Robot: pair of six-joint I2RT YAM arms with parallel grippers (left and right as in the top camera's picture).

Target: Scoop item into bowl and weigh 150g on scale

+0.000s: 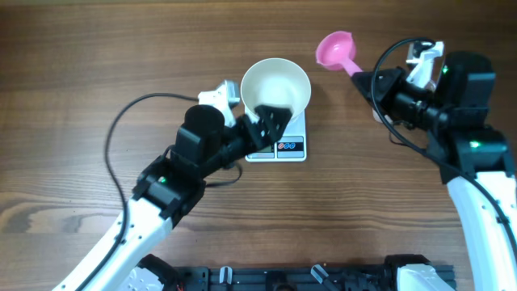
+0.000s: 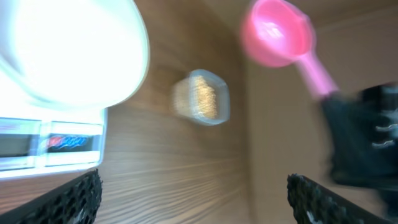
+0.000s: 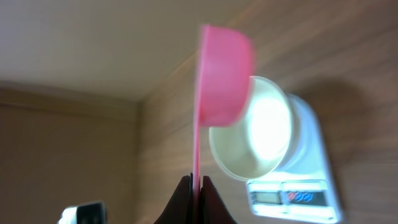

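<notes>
The white bowl (image 1: 275,81) stands on the white scale (image 1: 289,148), and its inside looks bare. My left gripper (image 1: 273,115) hovers at the bowl's near rim, open, with nothing between its fingers (image 2: 68,199). In the left wrist view the bowl (image 2: 68,50) and scale (image 2: 53,144) sit at the left. My right gripper (image 1: 361,75) is shut on the handle of a pink scoop (image 1: 333,48), held in the air to the right of the bowl. The right wrist view shows the scoop (image 3: 224,74) on edge above the bowl (image 3: 255,127) and scale (image 3: 298,193). The tan beans (image 2: 202,96) lie in a clear tub.
The clear tub (image 2: 221,107) stands on the wooden table (image 1: 81,73) beyond the scale, blurred in the left wrist view and only partly seen from overhead. A black cable (image 1: 129,113) loops left of the left arm. The right arm's body (image 1: 452,97) fills the table's right side.
</notes>
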